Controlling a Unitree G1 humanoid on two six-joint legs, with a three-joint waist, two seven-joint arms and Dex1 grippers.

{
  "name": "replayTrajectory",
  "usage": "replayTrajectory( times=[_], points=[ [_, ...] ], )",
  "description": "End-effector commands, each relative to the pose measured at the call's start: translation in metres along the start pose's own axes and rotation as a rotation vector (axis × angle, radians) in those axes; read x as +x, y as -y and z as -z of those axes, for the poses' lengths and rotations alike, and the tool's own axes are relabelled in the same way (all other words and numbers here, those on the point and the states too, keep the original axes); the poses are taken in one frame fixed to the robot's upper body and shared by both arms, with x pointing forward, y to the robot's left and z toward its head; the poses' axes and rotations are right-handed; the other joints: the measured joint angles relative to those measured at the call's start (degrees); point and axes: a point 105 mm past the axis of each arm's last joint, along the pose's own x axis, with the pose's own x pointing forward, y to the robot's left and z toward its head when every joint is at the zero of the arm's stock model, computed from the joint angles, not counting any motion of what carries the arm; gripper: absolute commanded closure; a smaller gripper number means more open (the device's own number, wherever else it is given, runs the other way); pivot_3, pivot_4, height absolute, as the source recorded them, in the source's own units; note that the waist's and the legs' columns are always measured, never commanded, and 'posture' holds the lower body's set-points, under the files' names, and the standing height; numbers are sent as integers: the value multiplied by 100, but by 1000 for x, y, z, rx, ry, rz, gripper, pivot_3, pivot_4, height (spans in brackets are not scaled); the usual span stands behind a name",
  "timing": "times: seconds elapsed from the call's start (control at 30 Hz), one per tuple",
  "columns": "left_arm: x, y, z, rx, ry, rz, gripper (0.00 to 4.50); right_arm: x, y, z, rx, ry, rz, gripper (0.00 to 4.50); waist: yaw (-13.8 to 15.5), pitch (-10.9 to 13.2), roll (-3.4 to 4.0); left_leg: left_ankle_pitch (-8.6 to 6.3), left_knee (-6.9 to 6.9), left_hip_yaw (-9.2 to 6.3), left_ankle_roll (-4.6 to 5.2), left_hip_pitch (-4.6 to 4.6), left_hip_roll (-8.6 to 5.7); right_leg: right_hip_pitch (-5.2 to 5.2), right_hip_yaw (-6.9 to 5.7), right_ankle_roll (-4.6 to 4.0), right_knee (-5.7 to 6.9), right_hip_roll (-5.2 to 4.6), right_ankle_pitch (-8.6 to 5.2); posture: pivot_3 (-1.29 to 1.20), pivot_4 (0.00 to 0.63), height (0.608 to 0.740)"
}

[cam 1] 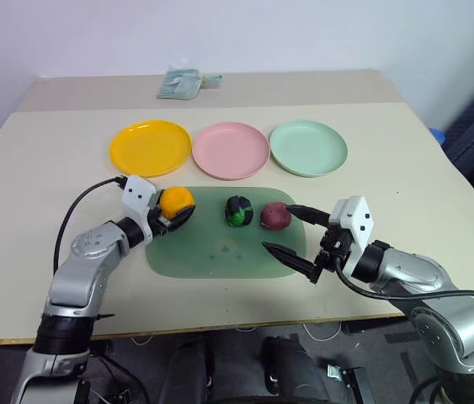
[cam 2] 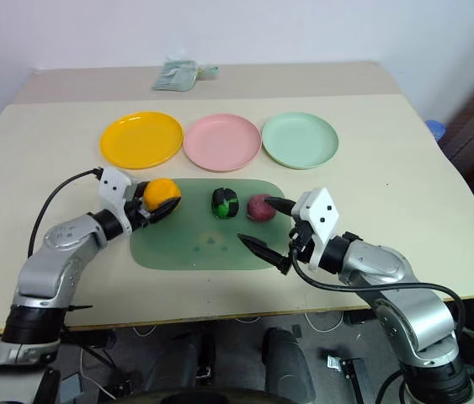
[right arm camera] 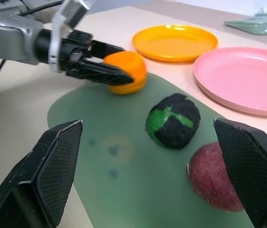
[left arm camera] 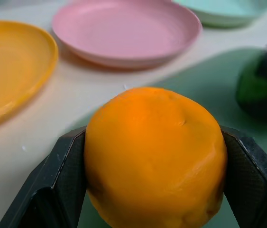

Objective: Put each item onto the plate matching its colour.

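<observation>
At left of centre the left gripper (cam 1: pixel 178 212) pinches the orange toy fruit (cam 1: pixel 175 202) on the green board (cam 1: pixel 220 252) (translucent). Rightward sit the green-black toy (cam 1: pixel 237 211) and maroon toy (cam 1: pixel 274 215). The right gripper (cam 1: pixel 291 231) stands spread, empty. Yellow plate (cam 1: pixel 150 148), pink plate (cam 1: pixel 231 150) and mint plate (cam 1: pixel 308 147) line the upper middle.

Two head cameras look down at the table (cam 1: pixel 43 168). Each wrist camera looks closely along its arm, sharing the pink plate (left arm camera: pixel 124 31).
</observation>
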Motion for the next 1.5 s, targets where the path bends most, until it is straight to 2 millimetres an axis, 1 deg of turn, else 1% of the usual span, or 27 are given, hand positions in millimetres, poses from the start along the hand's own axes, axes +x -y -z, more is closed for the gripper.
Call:
replayTrajectory(
  times=[0.03,0.1,0.17,0.23,0.3,0.4,0.5,0.67,0.73,0.8,0.83,1.0,1.1,1.2,1.27,1.33,1.37,1.4,1.43,1.47,1.5],
  points=[
    [16,-44,-31,22,76,-293,1264,7,-2,-11,-27,52,-15,0,34,0,-4,1,2,-2,-1,0,-3,2,-1,1,1,2,1,0,150,740],
    [29,-62,-45,-31,94,-422,1264,11,-2,-13,-28,63,-19,0,80,-1,-10,1,4,-3,-1,0,-7,4,-1,4,0,5,2,0,150,740],
    [39,-80,-56,-32,81,-560,1264,14,-2,-14,-29,72,-23,0,101,-1,-11,1,4,-2,-1,-1,-9,4,-1,12,-1,6,7,0,150,740],
    [46,-95,-59,-61,54,-670,1264,16,-3,-14,-30,79,-27,0,110,0,-12,1,4,0,0,-3,-14,4,-3,22,0,6,12,0,150,740],
    [54,-104,-59,-87,32,-731,1264,18,-5,-15,-30,85,-29,0,109,0,-13,0,3,2,1,-4,-15,4,-3,26,-3,5,14,0,150,740],
    [66,-104,-61,-125,35,-717,1264,19,-7,-15,-30,90,-26,0,108,0,-13,0,1,7,1,-4,-16,4,-4,27,-5,5,14,0,150,740],
    [75,-102,-61,-110,17,-687,1264,18,-8,-15,-28,92,-12,0,108,1,-16,1,1,10,0,-6,-16,4,-6,27,-5,5,14,0,150,740],
    [84,-99,-54,-125,-9,-653,1264,16,-8,-14,-23,91,12,0,107,2,-17,1,2,10,0,-7,-16,4,-8,27,-4,5,14,0,150,740],
    [87,-95,-54,-163,4,-614,1264,16,-8,-14,-23,90,15,0,106,2,-17,1,2,10,-1,-6,-16,4,-8,27,-3,5,14,0,150,740],
    [88,-94,-55,-177,14,-608,252,16,-7,-14,-23,90,17,0,106,2,-17,1,2,10,-1,-6,-15,4,-8,27,-2,5,14,0,150,740],
    [87,-95,-56,-177,18,-608,17,16,-7,-14,-23,90,17,0,106,2,-17,2,2,10,-2,-6,-15,4,-8,27,-2,5,14,0,150,740],
    [78,-103,-67,-153,95,-627,17,19,-5,-16,-36,91,25,0,99,2,-17,2,2,10,-2,-6,-15,4,-8,28,-1,5,14,0,150,740],
    [72,-100,-75,-160,174,-579,17,23,2,-17,-55,82,53,0,88,2,-17,2,2,10,-3,-5,-14,4,-8,27,0,5,15,0,150,740],
    [63,-87,-85,-154,269,-466,17,28,8,-16,-67,64,76,0,90,2,-16,3,2,10,-5,-4,-13,4,-8,27,3,4,15,0,150,740],
    [52,-65,-84,-95,307,-315,17,33,12,-12,-73,37,83,0,83,1,-15,5,3,10,-7,-4,-12,4,-8,27,5,4,15,0,150,740],
    [38,-35,-73,-7,288,-146,17,38,15,-11,-67,20,83,0,54,1,-15,5,1,11,-8,-3,-10,3,-6,26,4,3,14,0,150,740],
    [34,-26,-69,16,273,-98,17,40,16,-10,-65,15,83,0,45,1,-15,7,1,10,-12,-3,-7,3,-5,25,6,2,14,0,150,740],
    [22,-8,-57,57,244,11,17,45,16,-9,-61,-3,77,0,37,1,-14,9,1,10,-14,-3,-5,1,-6,25,6,3,14,0,150,740],
    [5,11,-42,94,207,131,17,51,15,-7,-66,-19,70,0,-1,0,-13,8,1,10,-13,-3,-5,1,-5,25,8,3,14,0,150,740],
    [-10,27,-30,119,170,227,17,57,14,-6,-69,-30,63,0,-56,-1,-12,7,1,8,-11,-1,-1,1,-5,23,9,2,13,0,150,740],
    [-20,37,-23,131,144,288,17,60,13,-5,-72,-38,58,0,-84,-2,-10,6,-2,6,-10,2,8,-2,-1,21,11,2,12,0,150,740]
  ],
)
